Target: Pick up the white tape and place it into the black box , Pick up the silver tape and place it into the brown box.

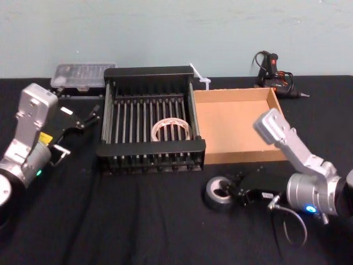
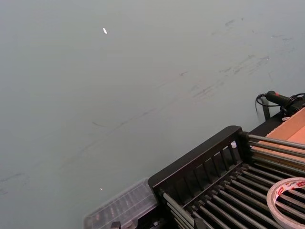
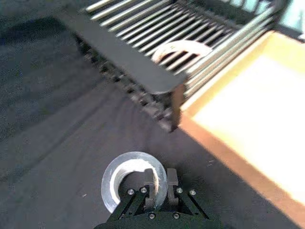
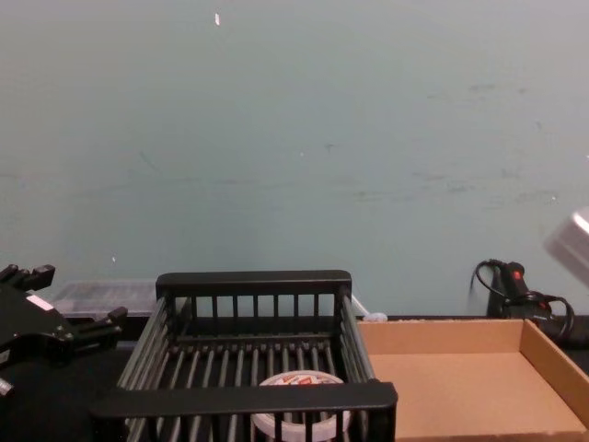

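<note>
white tape [image 1: 172, 130]: laid flat on the barred bottom inside the black box [image 1: 151, 148], toward its front right.
silver tape [image 1: 219, 192]: held above the surface [image 1: 138, 221], just off the black box's front right corner.
brown box [image 1: 231, 124]: set against the black box's right side.
right tool [image 3: 162, 180]: clenched on the silver tape's wall, one finger in the core, one outside.
left tool [image 1: 83, 117]: released, fingers spread, held just left of the black box.
</note>
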{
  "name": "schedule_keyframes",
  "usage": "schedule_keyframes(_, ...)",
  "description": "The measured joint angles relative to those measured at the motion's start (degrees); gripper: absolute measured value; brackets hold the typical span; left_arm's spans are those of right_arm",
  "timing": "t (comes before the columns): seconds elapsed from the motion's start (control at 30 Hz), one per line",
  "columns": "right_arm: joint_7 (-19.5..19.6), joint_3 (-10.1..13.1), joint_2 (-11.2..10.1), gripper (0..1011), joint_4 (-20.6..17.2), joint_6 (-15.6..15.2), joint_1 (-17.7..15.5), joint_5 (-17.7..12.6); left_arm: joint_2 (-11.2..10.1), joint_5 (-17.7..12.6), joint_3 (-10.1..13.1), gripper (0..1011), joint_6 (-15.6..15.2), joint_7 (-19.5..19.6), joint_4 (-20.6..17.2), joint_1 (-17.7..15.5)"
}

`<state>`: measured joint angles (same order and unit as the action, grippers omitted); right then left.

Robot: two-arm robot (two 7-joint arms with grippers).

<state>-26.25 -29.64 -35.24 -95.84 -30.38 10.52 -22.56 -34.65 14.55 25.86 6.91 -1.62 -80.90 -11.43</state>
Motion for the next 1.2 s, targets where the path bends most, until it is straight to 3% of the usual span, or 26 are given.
schedule_keyframes(0.6, 6.42, 6.28, 4.19, 171, 3.56, 0.91, 3.32, -0.61, 0.0, 0.0, 0.0, 1001, 0.0, 0.0, 0.0, 0.0)
schedule_keyframes(1.2, 9.14, 7.73, 9.22, 171, 11.7, -0.3, 9.62, 2.98, 0.0, 0.0, 0.0, 1001, 0.0, 0.0, 0.0, 0.0)
